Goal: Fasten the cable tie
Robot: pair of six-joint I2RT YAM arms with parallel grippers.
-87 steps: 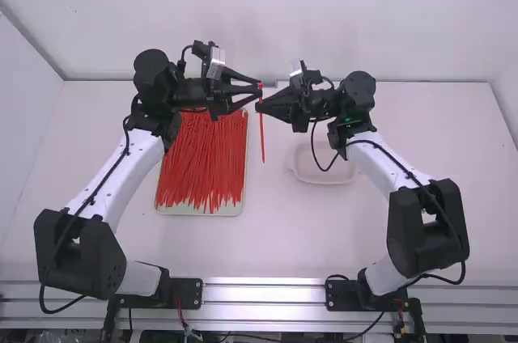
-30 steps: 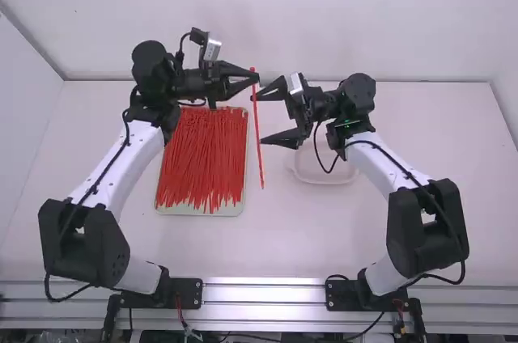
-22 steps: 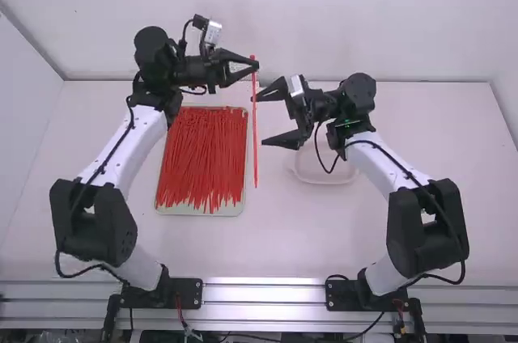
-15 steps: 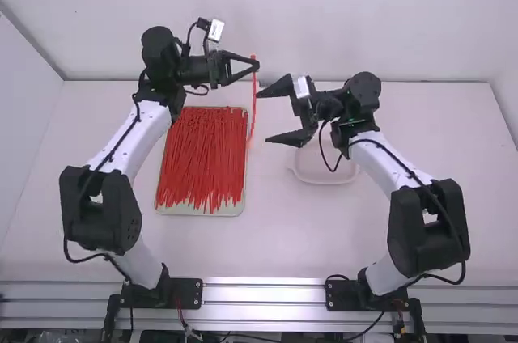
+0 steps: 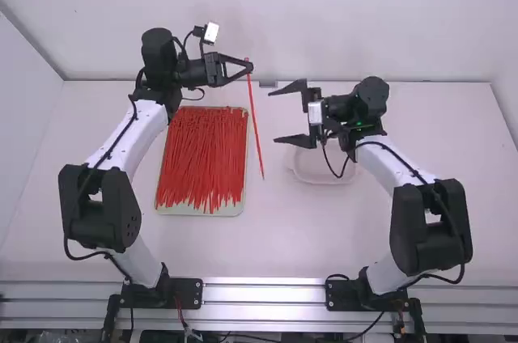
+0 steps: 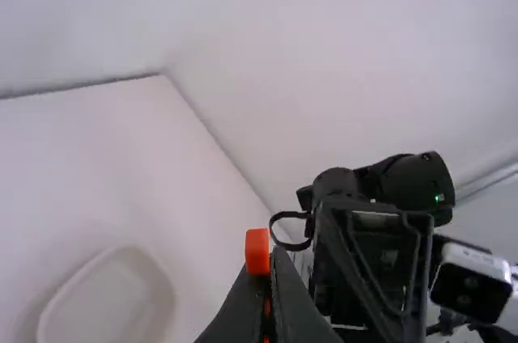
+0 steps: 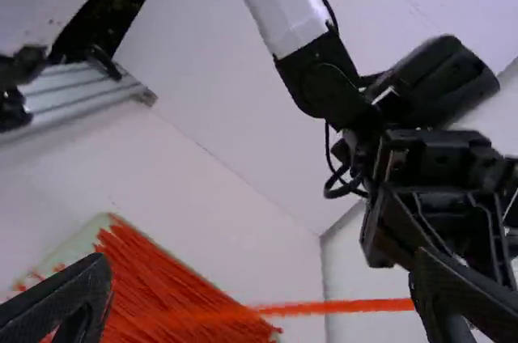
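The left gripper (image 5: 247, 70) pinches the red cable tie (image 5: 256, 129) by its head, and at the tie's 3 o'clock the right gripper (image 5: 275, 116) gapes wide.

A robotics lab cell, to judge by two white-and-black robot arms (image 5: 121, 149) bolted to an aluminium rail (image 5: 259, 293) at the front of a white surface (image 5: 324, 222), closed in by plain white walls (image 5: 340, 11)

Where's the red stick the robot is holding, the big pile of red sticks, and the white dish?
held cable tie (image 5: 255, 129), high view, middle of its strap.
pile of cable ties (image 5: 204, 157), high view, middle of the pile.
white dish (image 5: 320, 180), high view, its near rim.
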